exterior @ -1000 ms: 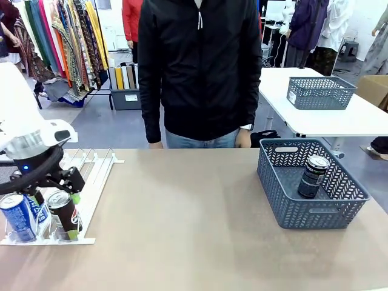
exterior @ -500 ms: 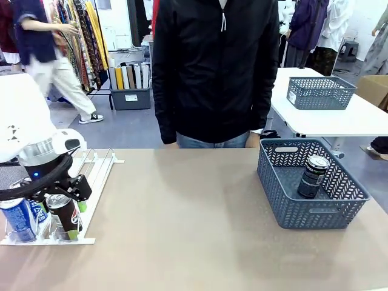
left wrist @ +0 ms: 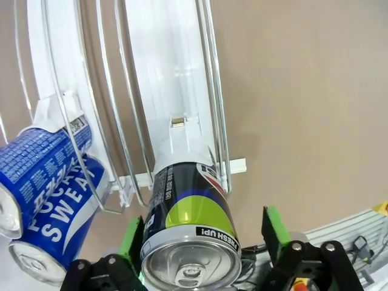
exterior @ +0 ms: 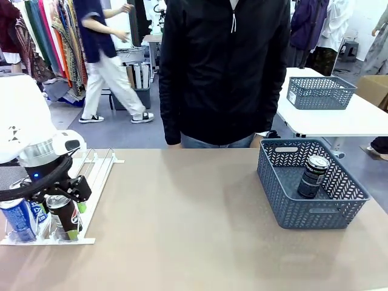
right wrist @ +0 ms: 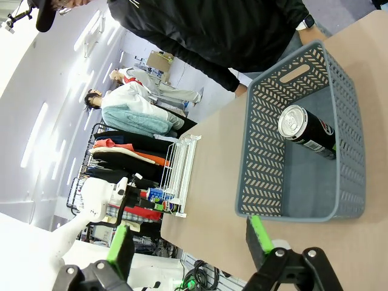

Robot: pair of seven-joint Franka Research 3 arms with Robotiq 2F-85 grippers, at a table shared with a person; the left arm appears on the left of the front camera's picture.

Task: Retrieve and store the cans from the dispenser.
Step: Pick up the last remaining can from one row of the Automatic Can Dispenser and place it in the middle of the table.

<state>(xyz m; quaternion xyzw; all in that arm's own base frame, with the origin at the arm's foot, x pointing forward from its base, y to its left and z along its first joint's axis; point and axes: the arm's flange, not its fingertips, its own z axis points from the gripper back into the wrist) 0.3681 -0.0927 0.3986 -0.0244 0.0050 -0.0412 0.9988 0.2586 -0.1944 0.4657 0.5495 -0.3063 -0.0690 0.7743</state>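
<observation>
**Left arm at the rack: grasp set up, not closed**

We judge the step in hand to be the pick of one can. The left gripper (left wrist: 201, 233) straddles a slim dark brown-black drink can (left wrist: 189, 203) with a silver top. The can stands against the front stop of the outer lane of the flat white plastic-and-wire dispenser (left wrist: 173, 79). The jaws are spread: one green pad sits close against the can wall, and the other shows a gap. Two blue cans with white lettering (left wrist: 45, 176) wait just beside it in the rack.

Next move, in our judgement: close on the drink can, lift it clear of the stop and rails, and carry it across to the grey-blue lattice plastic basket (exterior: 315, 215). One dark can (exterior: 313, 176) is already in there. The right gripper (right wrist: 189, 245) hangs near the basket, fingers wide apart, nothing between them.

Surface: a matt beige tabletop (exterior: 182, 218), with the rack at the robot's left end and the basket at the right, well apart.

Room: a person in a black jacket (exterior: 224, 66) stands at the far edge. Behind are clothes rails (exterior: 54, 30) and a white side table with a second lattice basket (exterior: 319, 92).
</observation>
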